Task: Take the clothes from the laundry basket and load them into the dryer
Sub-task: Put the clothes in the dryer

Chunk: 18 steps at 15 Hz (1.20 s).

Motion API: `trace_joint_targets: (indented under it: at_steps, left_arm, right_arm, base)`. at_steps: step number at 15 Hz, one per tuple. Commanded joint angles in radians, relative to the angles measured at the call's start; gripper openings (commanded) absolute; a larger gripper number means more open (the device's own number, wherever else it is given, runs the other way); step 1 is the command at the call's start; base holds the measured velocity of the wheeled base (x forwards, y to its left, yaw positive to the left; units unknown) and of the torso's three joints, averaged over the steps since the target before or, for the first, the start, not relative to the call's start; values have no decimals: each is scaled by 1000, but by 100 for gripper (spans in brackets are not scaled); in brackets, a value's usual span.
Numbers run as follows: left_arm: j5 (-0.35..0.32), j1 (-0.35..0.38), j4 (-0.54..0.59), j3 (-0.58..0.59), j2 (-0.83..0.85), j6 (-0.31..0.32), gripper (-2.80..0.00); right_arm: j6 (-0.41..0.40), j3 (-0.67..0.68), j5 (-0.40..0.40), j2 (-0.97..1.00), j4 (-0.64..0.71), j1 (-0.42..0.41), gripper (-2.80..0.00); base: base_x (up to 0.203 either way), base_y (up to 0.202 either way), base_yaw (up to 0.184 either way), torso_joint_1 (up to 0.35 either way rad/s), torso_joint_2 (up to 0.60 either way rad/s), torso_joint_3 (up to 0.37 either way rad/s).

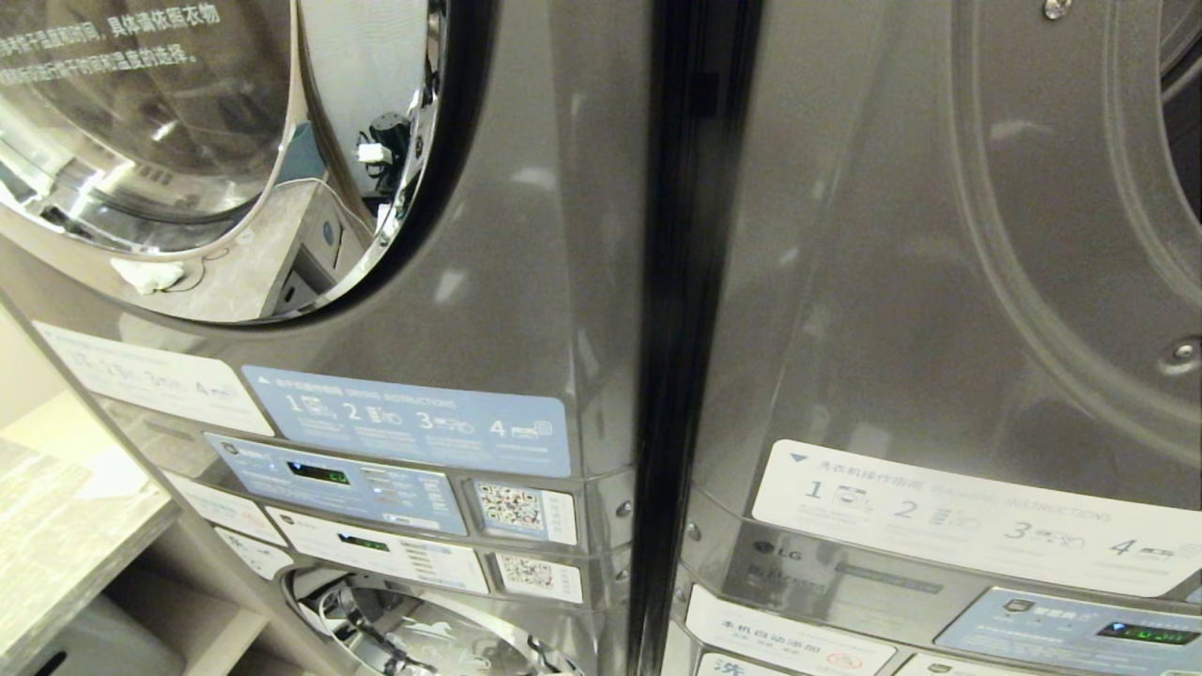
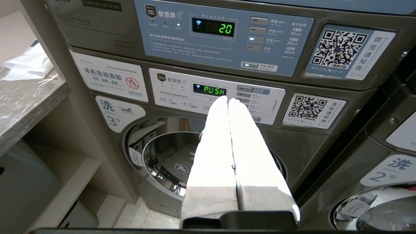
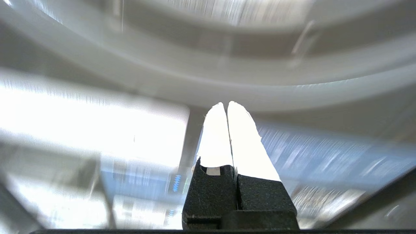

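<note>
At the far left, a grey marbled counter [image 2: 26, 97] carries a crumpled white cloth or bag [image 2: 29, 63], lying beside the grey stacked laundry machine. That stack fills the middle of the scene: the commercial dryer's blue control panel [image 2: 224, 35] shows a green twenty, and below it sits the washer's white panel [image 2: 216, 97] reading PUSH, above the round chrome-rimmed washer door [image 2: 162, 156]. In the head view the dryer's chrome-ringed glass door [image 1: 188, 141] is at upper left, with a second grey machine [image 1: 939, 282] to the right. The left gripper [image 2: 228, 100] hangs in front of the washer panel, its white fingers pressed together with nothing between them. The right gripper [image 3: 226, 104] points toward a blurred curved rim, its fingers likewise closed on nothing. Neither the laundry basket nor any clothes from it appear in any view, so their place cannot be told. Clothes should be soft, light and limp, sagging and trailing when lifted; a pinch on a bunched fold near the middle of a garment would likely hold best.
</note>
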Motion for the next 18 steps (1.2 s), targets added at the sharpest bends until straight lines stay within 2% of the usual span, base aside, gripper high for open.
trace_joint_targets:
  at_steps: [1, 4, 6, 7, 10, 12, 14, 16, 18]
  left_arm:
    - [0, 0, 0, 2, 0, 0, -280]
    - [0, 0, 0, 2, 0, 0, -280]
    - [0, 0, 0, 2, 0, 0, -280]
    - [0, 0, 0, 2, 0, 0, -280]
    - [0, 0, 0, 2, 0, 0, -280]
    - [0, 0, 0, 2, 0, 0, -280]
    - [0, 0, 0, 2, 0, 0, -280]
    - [0, 0, 0, 2, 0, 0, -280]
    - [0, -1, 0, 2, 0, 0, -280]
  right_arm:
    - [5, 185, 13, -97, -10, 0, -280]
    - [10, 410, 59, -104, -107, 0, -280]
    - [19, 535, 74, -105, -238, 0, -280]
    - [52, 546, 89, -106, -245, 0, -280]
    - [95, 542, 101, -106, -79, 0, -280]
    - [87, 542, 109, -118, -87, 20, -280]
    - [63, 542, 110, -151, -87, 117, -280]
    - [53, 541, 111, -193, -87, 108, -280]
    - [43, 541, 132, -328, -88, 94, -280]
  base:
    - [0, 0, 0, 0, 0, 0]
    - [0, 0, 0, 0, 0, 0]
    - [0, 0, 0, 0, 0, 0]
    - [0, 0, 0, 0, 0, 0]
    - [0, 0, 0, 0, 0, 0]
    - [0, 0, 0, 0, 0, 0]
    - [0, 0, 0, 0, 0, 0]
    - [0, 0, 0, 0, 0, 0]
    - [0, 0, 0, 0, 0, 0]
